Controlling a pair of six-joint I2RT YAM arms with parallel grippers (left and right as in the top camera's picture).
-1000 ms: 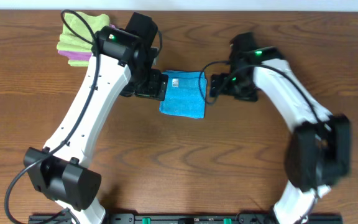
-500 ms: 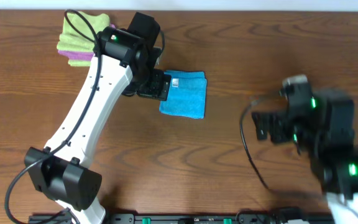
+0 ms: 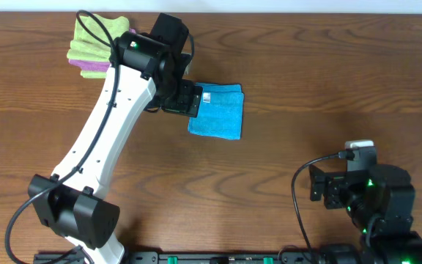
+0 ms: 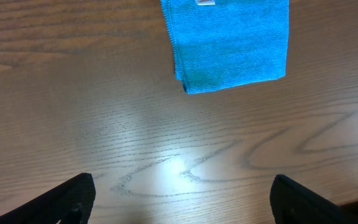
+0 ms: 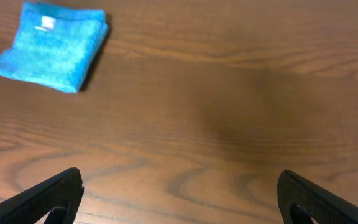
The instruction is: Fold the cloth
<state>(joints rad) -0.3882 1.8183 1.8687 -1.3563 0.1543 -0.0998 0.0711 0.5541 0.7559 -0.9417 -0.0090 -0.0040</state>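
The cloth (image 3: 218,110) lies folded on the brown tabletop (image 3: 306,88). The left pincer (image 4: 182,202) is by its left side, wide open, holding nothing. The right pincer (image 5: 179,199) is far off, wide open and empty. In the far left corner, a green cloth (image 3: 94,37) sits on a purple cloth (image 3: 90,70).

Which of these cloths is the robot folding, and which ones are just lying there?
For the job:
- blue cloth, lying folded mid-table

Just lying about:
- light green cloth, near the far edge
- purple cloth, peeking out from under the green one
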